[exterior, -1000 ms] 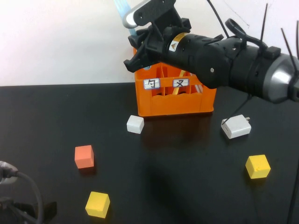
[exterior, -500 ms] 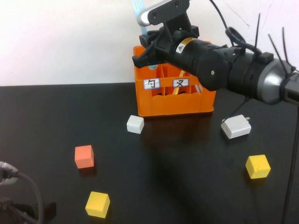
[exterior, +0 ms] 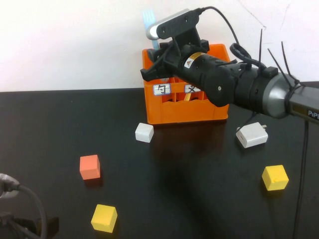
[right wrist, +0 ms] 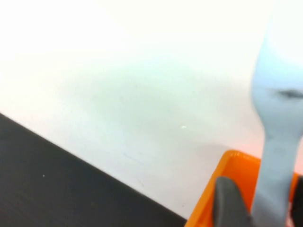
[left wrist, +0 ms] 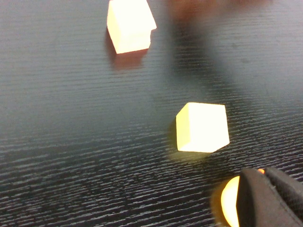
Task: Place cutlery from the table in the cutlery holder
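Observation:
The orange cutlery holder (exterior: 187, 112) stands at the back of the black table (exterior: 60, 114). My right gripper (exterior: 153, 67) hovers over its left rear corner. A pale blue fork (exterior: 148, 24) stands upright there, tines up, its handle reaching down into the holder. In the right wrist view the fork (right wrist: 277, 142) rises between the dark fingers (right wrist: 228, 203) above the holder's rim (right wrist: 232, 161), with a gap beside it. A yellow piece (exterior: 188, 97) shows through the front slots. My left gripper (left wrist: 260, 174) is shut and empty, low over the table at the near left.
On the table lie a white cube (exterior: 144, 132), an orange cube (exterior: 89, 167), two yellow cubes (exterior: 104, 218) (exterior: 275, 177) and a white charger block (exterior: 251, 135). The left wrist view shows a yellow cube (left wrist: 202, 127) close by. A white wall backs the table.
The right arm has shifted right and down over the holder. The blue fork has come down into its left rear corner, and the fingers have drawn apart from it.

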